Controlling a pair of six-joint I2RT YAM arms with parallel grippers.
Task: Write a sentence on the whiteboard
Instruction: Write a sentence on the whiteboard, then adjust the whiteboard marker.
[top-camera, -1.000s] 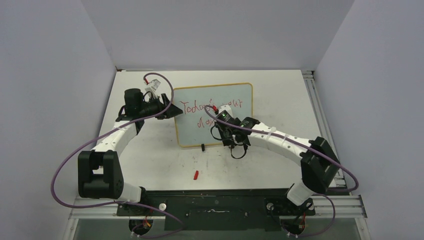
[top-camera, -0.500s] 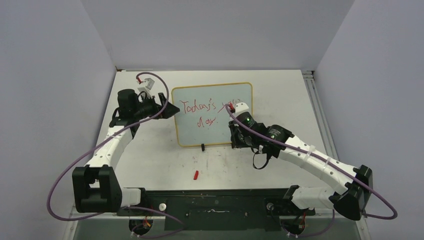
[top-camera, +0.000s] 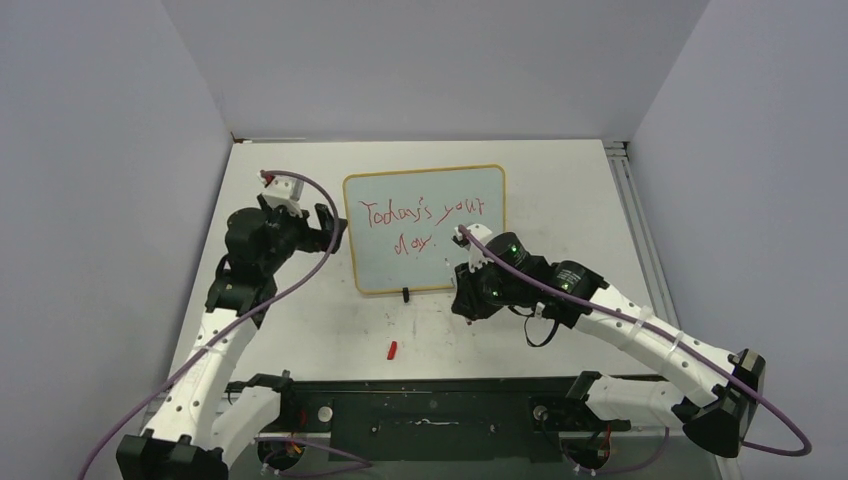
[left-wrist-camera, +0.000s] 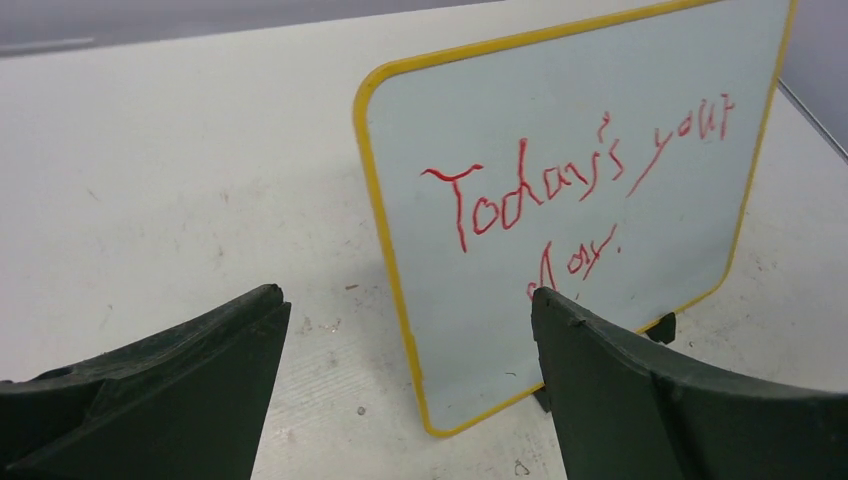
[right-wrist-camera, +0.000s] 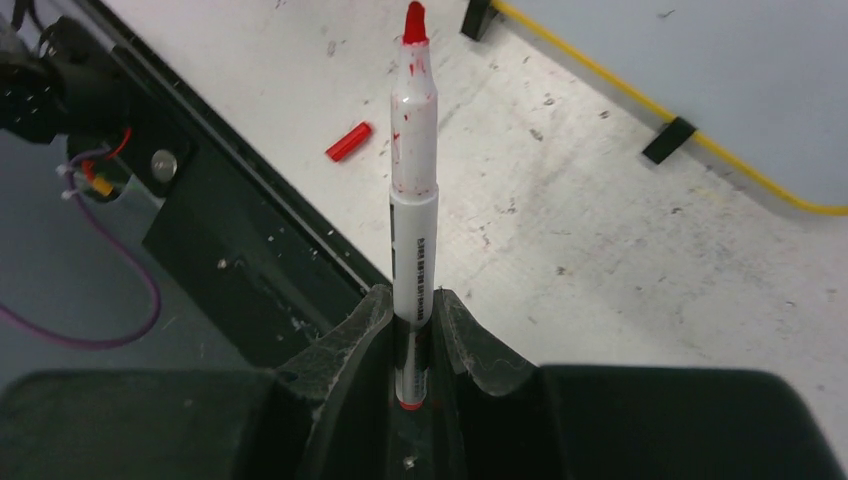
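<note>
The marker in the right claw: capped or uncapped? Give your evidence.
Uncapped: the marker shows a bare red tip; a red cap lies apart on the table.

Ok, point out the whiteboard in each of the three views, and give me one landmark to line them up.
Top external: the whiteboard stands just above the picture's centre, with its red writing readable.
Left wrist: it fills the upper right, with the writing facing the camera.
Right wrist: only its lower part shows, in the top right corner.
Shared landmark: the black clip feet under its yellow lower edge.
</note>
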